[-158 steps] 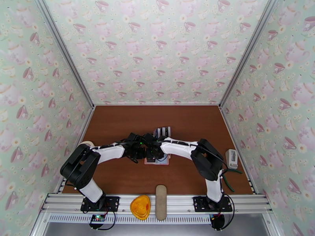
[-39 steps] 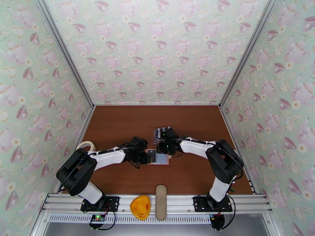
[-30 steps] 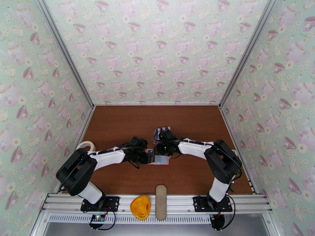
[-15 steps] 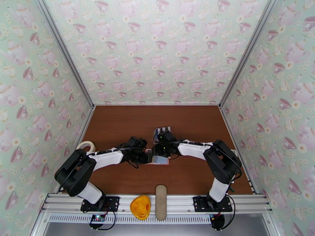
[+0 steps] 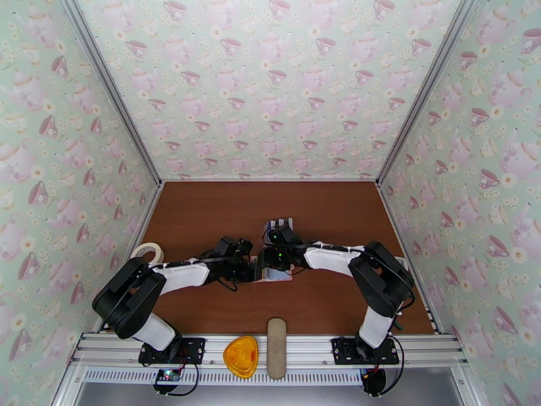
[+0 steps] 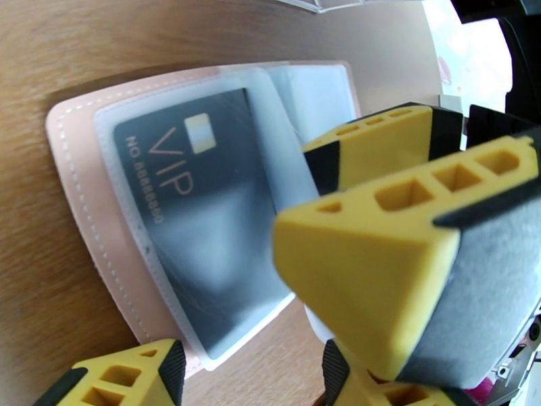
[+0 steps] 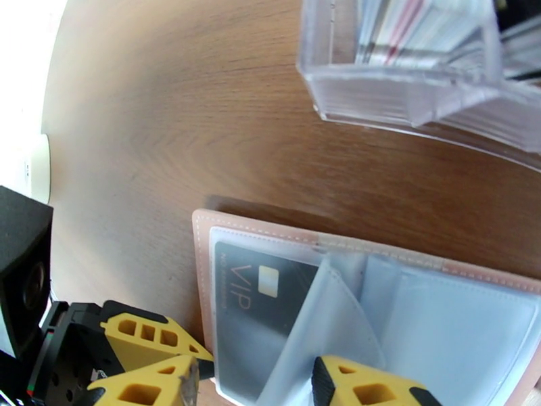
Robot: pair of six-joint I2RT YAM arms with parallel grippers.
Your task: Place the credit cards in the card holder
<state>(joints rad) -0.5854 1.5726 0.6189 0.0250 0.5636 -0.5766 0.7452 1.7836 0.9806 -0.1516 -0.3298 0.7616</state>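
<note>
Pink stitched card holder (image 7: 201,279), lying open and flat on the brown table (image 5: 203,218), about midway between the left and right edges and rather nearer the near edge than the far one. Its long axis runs left to right. Contents: one black card (image 7: 247,312) marked VIP, fully seated in the clear sleeve at the left end, face up, with its own long axis apparently running near to far, crosswise to the holder. One translucent leaf beside it stands partly lifted; which way the sleeve mouths face cannot be told. Just beyond the holder, toward the far edge, stands a clear rack (image 7: 399,96) holding the remaining cards (image 7: 406,28) on edge.

Change noted: about a second ago the right gripper (image 7: 253,377) was already over the holder and the left gripper (image 6: 243,367) sat at the holder's left end with narrower jaws. Now the right gripper still hangs over the holder, while the left has drawn slightly off to the left and spread its jaws, with nothing pinched between them. The right jaws stand part-spread above the sleeves, and no card is visible in them.

Reading: the first card counts as delivered and released, most of the set remains in the rack, and the task is judged to be at an early stage.
</note>
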